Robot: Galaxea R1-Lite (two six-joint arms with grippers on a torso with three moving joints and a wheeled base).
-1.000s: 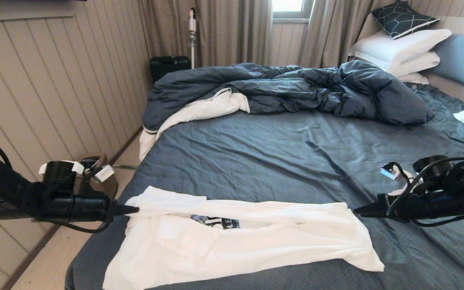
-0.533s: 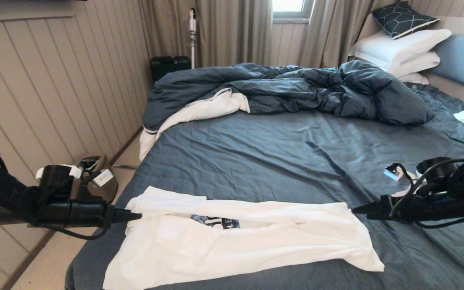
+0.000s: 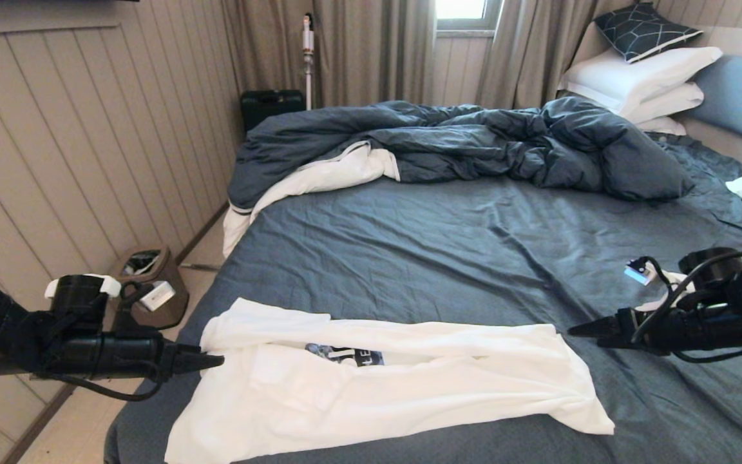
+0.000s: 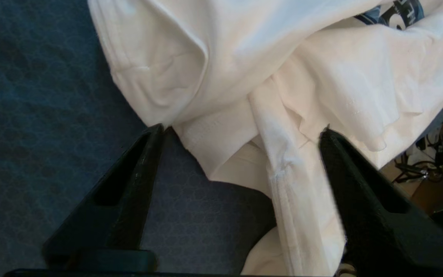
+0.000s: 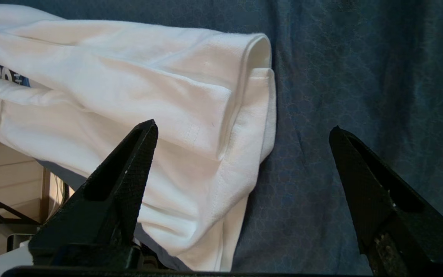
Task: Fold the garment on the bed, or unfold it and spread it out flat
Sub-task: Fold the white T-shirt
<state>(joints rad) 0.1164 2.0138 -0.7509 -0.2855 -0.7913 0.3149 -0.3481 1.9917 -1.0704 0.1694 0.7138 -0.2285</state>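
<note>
A white T-shirt (image 3: pixel 384 386) with a dark print lies folded into a long band across the near part of the bed (image 3: pixel 448 245), on the dark blue-grey sheet. My left gripper (image 3: pixel 216 361) hovers at the shirt's left end, open, with the bunched white cloth (image 4: pixel 283 127) under its spread fingers (image 4: pixel 137 177). My right gripper (image 3: pixel 574 331) is open just beyond the shirt's right end; its fingers straddle the hem (image 5: pixel 244 127) and bare sheet (image 5: pixel 321 154). Neither holds anything.
A rumpled dark duvet (image 3: pixel 461 145) lies across the far half of the bed, with white pillows (image 3: pixel 641 77) and a blue headboard (image 3: pixel 738 96) at the far right. A small bin (image 3: pixel 152 283) stands on the floor by the left wall.
My left gripper has drawn back slightly at the shirt's left end. My right gripper shifted a little to the right. The shirt has not moved.
</note>
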